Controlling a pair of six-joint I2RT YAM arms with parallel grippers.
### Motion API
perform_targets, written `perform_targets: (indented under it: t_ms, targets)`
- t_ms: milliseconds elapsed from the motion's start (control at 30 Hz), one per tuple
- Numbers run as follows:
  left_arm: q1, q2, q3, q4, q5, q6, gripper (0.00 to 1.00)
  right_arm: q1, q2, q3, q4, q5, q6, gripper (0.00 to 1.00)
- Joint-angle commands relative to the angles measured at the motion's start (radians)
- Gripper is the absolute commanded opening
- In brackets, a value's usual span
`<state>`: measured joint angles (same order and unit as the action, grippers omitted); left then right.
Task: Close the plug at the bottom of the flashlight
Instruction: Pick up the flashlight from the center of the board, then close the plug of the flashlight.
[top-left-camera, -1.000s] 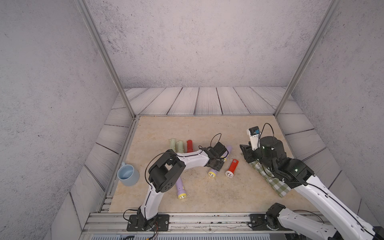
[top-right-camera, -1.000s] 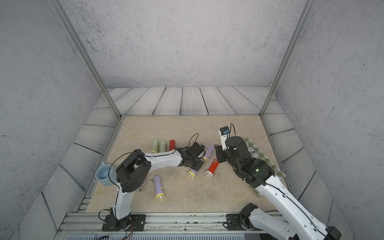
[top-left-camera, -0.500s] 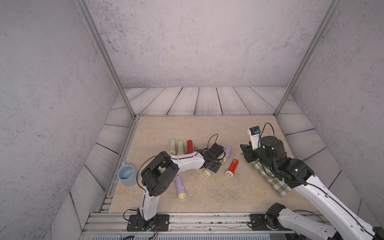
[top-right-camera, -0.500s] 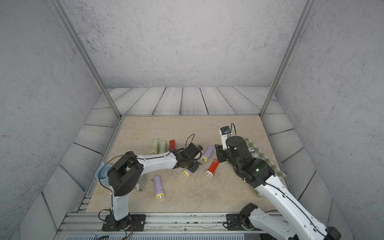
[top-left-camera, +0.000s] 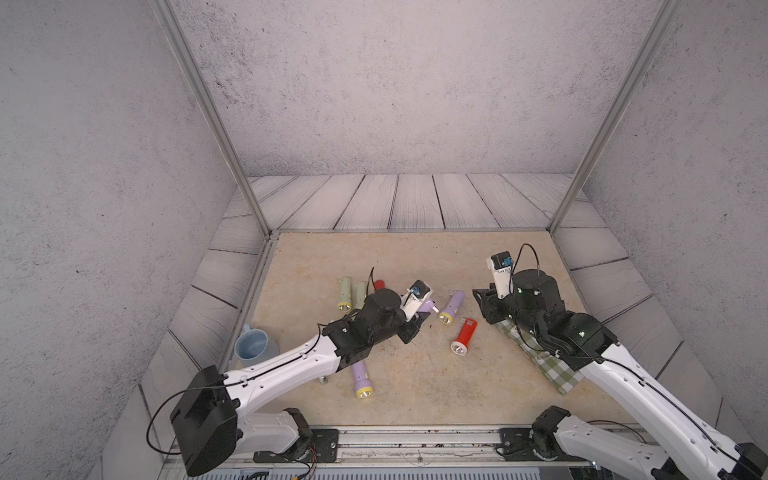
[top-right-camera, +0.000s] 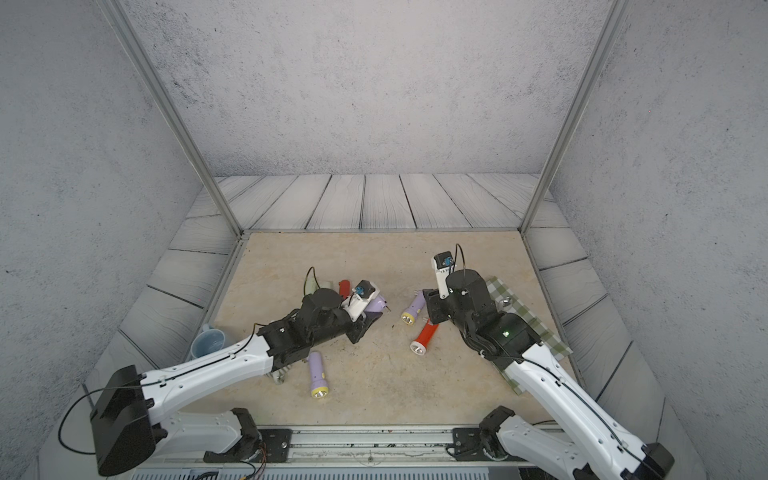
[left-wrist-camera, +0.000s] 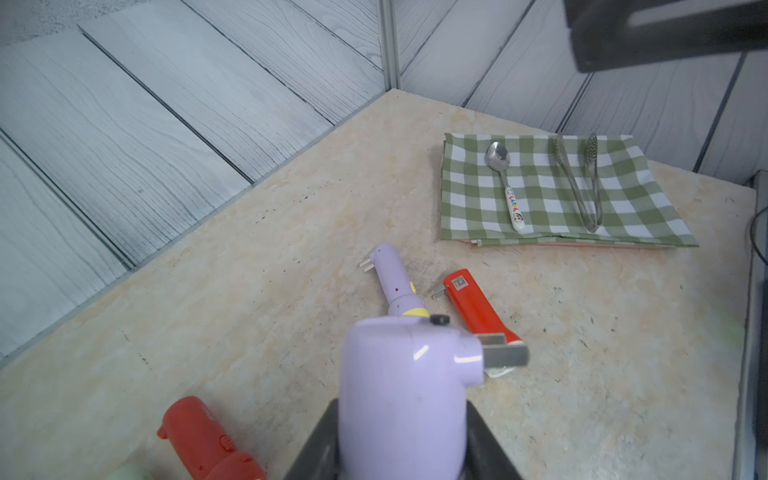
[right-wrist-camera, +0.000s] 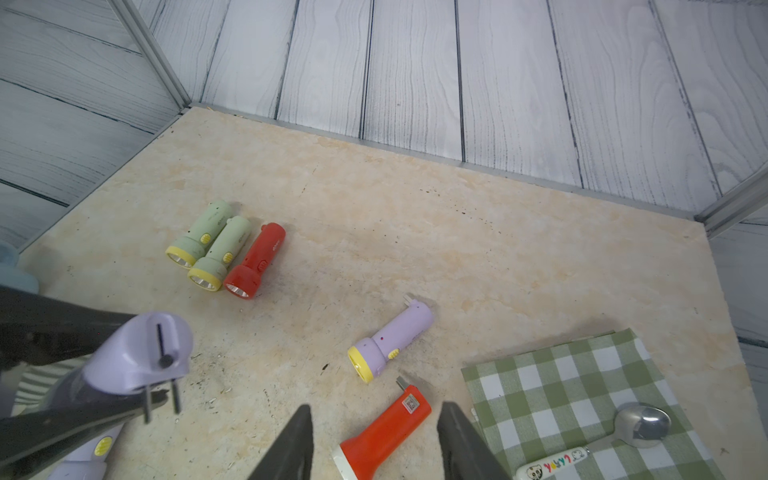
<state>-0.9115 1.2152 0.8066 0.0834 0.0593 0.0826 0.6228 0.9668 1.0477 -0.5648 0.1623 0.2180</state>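
Change: left tool (left-wrist-camera: 401, 405) has just clamped tight on the purple flashlight (left-wrist-camera: 407, 365) and picked it up off the counter (top-left-camera: 415, 386), where it lay flat a second ago. It now sits centre of both top views and lower left of the right wrist view, base end outward. The plug prongs (right-wrist-camera: 162, 399) still stick out, not folded. The right tool (right-wrist-camera: 376, 411) is half open and empty. Grasp looks done; closing the plug still pending.

My left gripper (left-wrist-camera: 401, 440), fingers (left-wrist-camera: 322, 453) matt black, holds a smooth, glossy lilac plastic flashlight (left-wrist-camera: 401, 399); its plug prongs (left-wrist-camera: 505, 355) are dull grey metal. Beyond: woven matt green-and-white checked cloth (left-wrist-camera: 552, 195), polished metal spoon (left-wrist-camera: 498, 156), matt mottled beige tabletop (left-wrist-camera: 249, 291).
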Motion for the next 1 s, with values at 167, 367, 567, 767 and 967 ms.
perform_targets:
  t_ms: [167,367,567,767,967]
  targets:
    - [0.008,-0.181,-0.080,0.104,0.249,0.224,0.00,-0.004,-0.010,0.008,0.132,-0.297,-0.040,0.52]
    - [0.060,-0.257,-0.089,0.159,0.370,0.222,0.00,-0.003,-0.047,-0.016,0.232,-0.537,-0.047,0.57]
    - [0.204,-0.258,-0.042,0.183,0.652,0.136,0.00,-0.004,-0.055,-0.019,0.306,-0.726,-0.036,0.68]
    - [0.250,-0.255,-0.035,0.210,0.752,0.102,0.00,-0.004,-0.008,0.015,0.357,-0.867,-0.011,0.82]
    - [0.260,-0.249,-0.025,0.224,0.816,0.075,0.00,-0.003,0.055,0.058,0.361,-0.966,0.004,0.82]
